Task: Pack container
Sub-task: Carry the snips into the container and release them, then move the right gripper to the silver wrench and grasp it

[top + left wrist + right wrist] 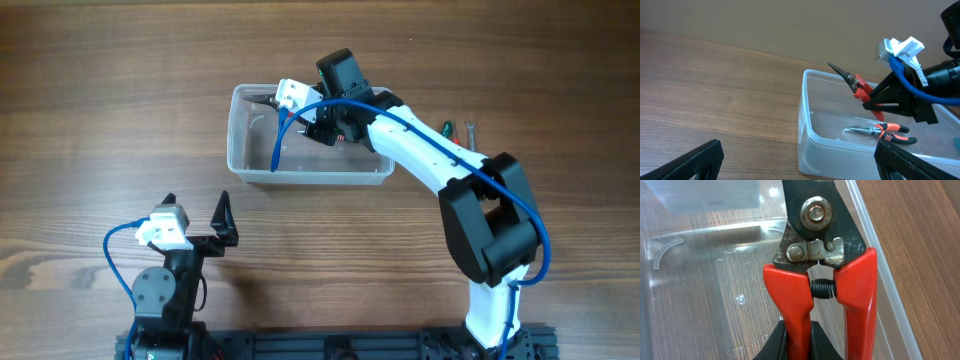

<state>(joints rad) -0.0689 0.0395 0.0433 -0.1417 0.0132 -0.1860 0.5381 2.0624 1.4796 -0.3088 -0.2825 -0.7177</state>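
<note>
A clear plastic container (300, 178) sits on the far middle of the wooden desk (100, 120), its long sides running left to right. The right hand (292, 104) reaches into it from the right, its fingers clamped on a pair of red-handled snips (862, 90). The right wrist view shows the grip closely: the black fingers (790, 342) squeeze the left of the two red handles. A small coil spring sits between the handles, with a worn metal pivot and latch above it. The container's see-through floor (700, 280) lies beneath the tool.

From the left wrist view, the snips tilt upward, dark nose pointing up and to the left above the container's rim (805, 115). Whether any part of them touches the tub cannot be told.

On the container's floor lie long-nose pliers (880, 131) with orange and black handles, flat, just below the held snips.

The left hand (197, 208) sits at the near left of the desk, well apart from the container. Its fingers are spread wide and there is nothing between them.

Three slim tools (458, 128) lie on the desk to the right of the container, partly hidden by the right arm and too small to identify.
</note>
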